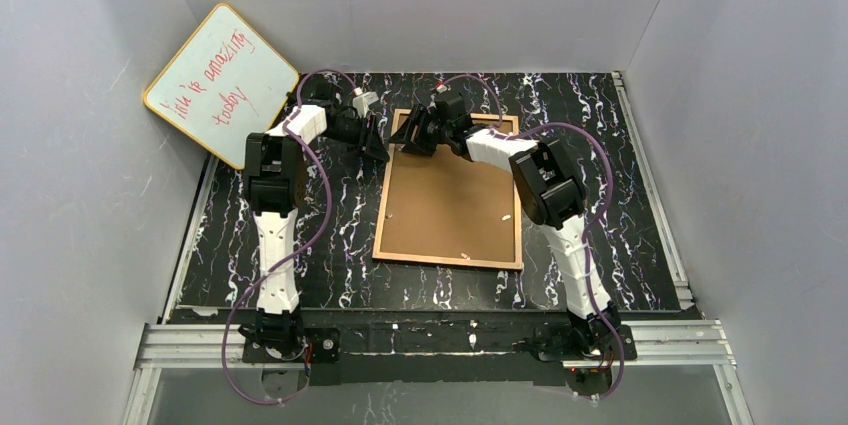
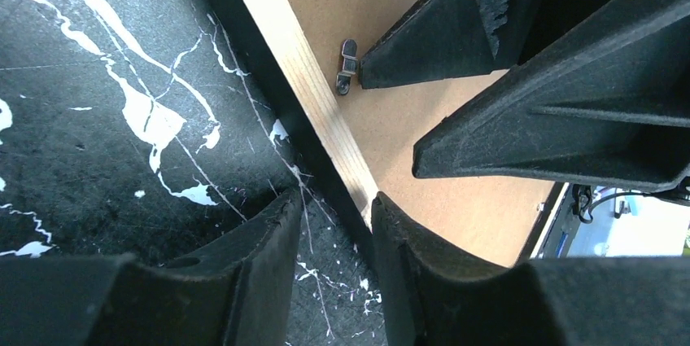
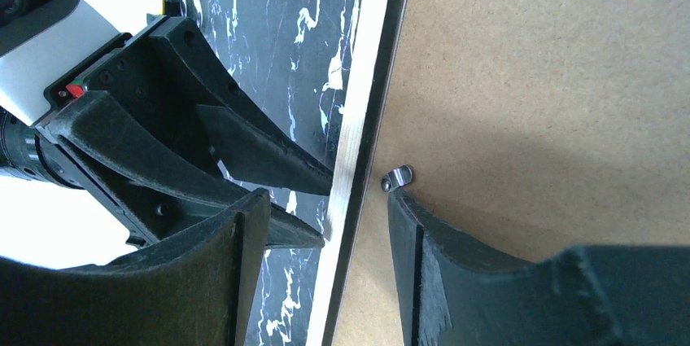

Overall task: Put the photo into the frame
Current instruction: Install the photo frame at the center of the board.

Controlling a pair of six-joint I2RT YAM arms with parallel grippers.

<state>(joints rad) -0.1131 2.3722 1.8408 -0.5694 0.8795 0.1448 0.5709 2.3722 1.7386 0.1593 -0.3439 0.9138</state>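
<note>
Yellow-edged whiteboard (image 1: 222,85) with red handwriting leaning against the left wall (image 1: 80,145), black white-veined tabletop (image 1: 590,235), brown hardboard panel (image 1: 450,210) lying flat mid-table, small metal clip (image 2: 347,67) at its edge

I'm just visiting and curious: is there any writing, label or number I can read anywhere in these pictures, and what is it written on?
"life is amazing": red handwriting, upper line on the whiteboard leaning in the far left corner; the first word is small and I am not sure of it.
"today": red handwriting, the line below on the same board.
No other readable words, brands or numbers show in any view.
</note>
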